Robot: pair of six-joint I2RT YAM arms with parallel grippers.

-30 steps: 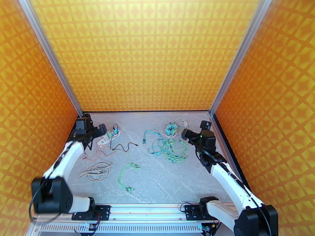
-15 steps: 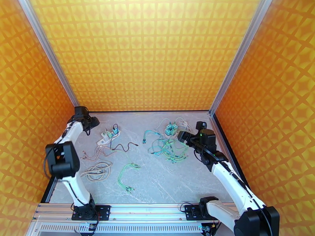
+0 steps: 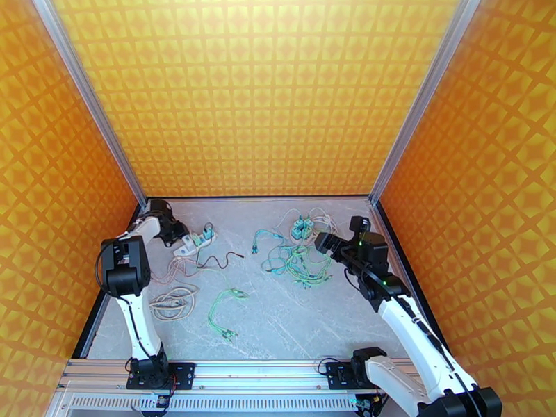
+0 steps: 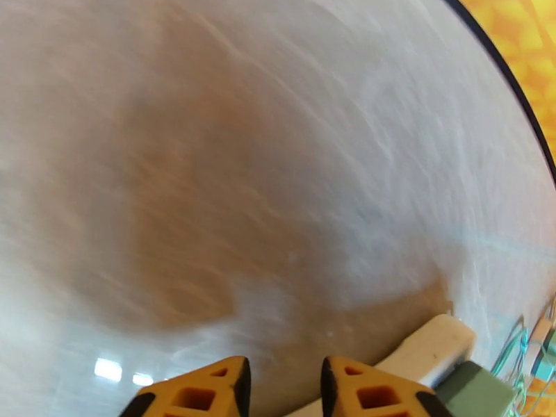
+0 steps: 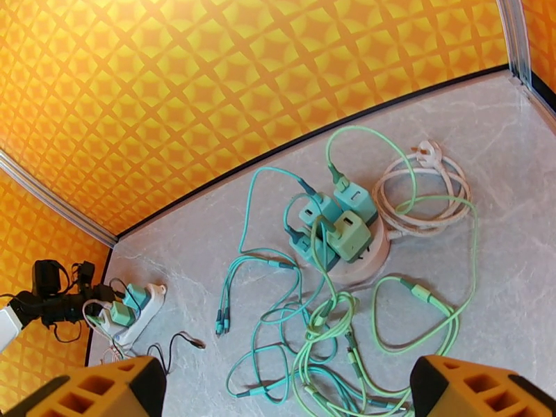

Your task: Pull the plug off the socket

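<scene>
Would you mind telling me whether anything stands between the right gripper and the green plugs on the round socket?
Nothing upright does. The open right gripper faces the green plugs on the round socket; only loose green cables lie on the table between them.

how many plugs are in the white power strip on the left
3. One teal plug near the white power strip's far end, a green one right beside it, a white one next to that; none seems hidden.
</scene>
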